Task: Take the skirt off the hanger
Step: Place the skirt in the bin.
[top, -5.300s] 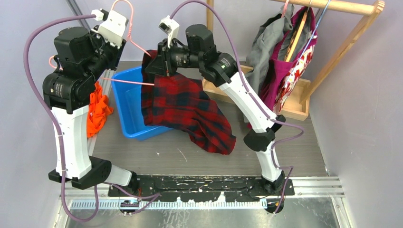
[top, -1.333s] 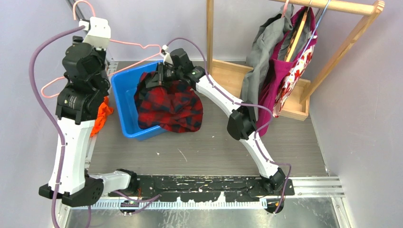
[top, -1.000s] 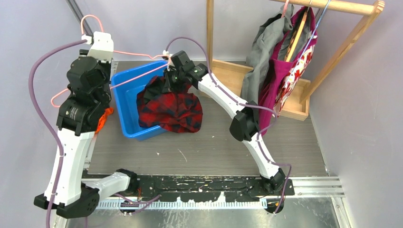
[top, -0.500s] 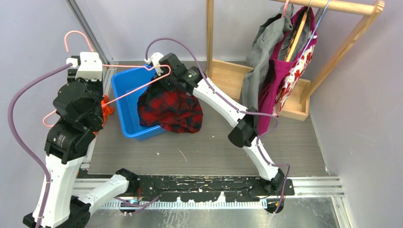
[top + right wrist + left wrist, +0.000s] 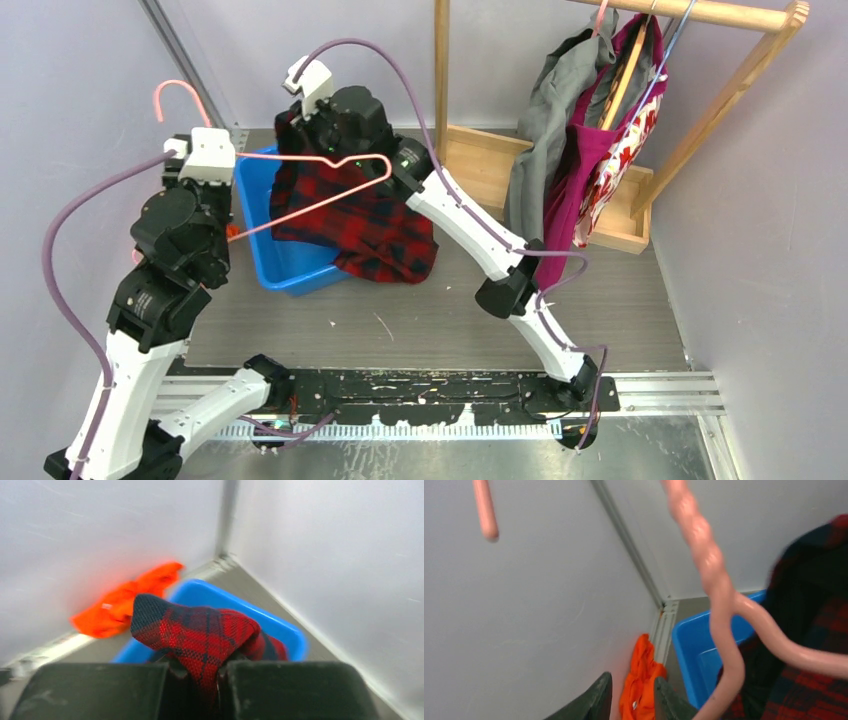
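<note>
The red and dark plaid skirt (image 5: 370, 220) hangs from my right gripper (image 5: 300, 118), which is shut on a fold of its top edge above the blue bin (image 5: 290, 272). Its lower part drapes over the bin's right rim onto the table. In the right wrist view the fold (image 5: 200, 630) is pinched in my gripper (image 5: 207, 680). My left gripper (image 5: 205, 160) holds the bare pink wire hanger (image 5: 310, 157) by its neck, and the triangle crosses in front of the skirt. In the left wrist view the twisted neck (image 5: 714, 580) runs past the narrowly spaced fingers (image 5: 599, 700).
An orange cloth (image 5: 641, 680) lies by the left wall beside the bin (image 5: 694, 650), and it also shows in the right wrist view (image 5: 125, 605). A wooden rack (image 5: 700, 12) at the back right carries grey and magenta garments (image 5: 590, 130). Walls close in on the left and at the back.
My right gripper has brought the skirt down and toward the back left over the bin. My left arm has dropped lower and swung the hanger to the right, across the skirt.
</note>
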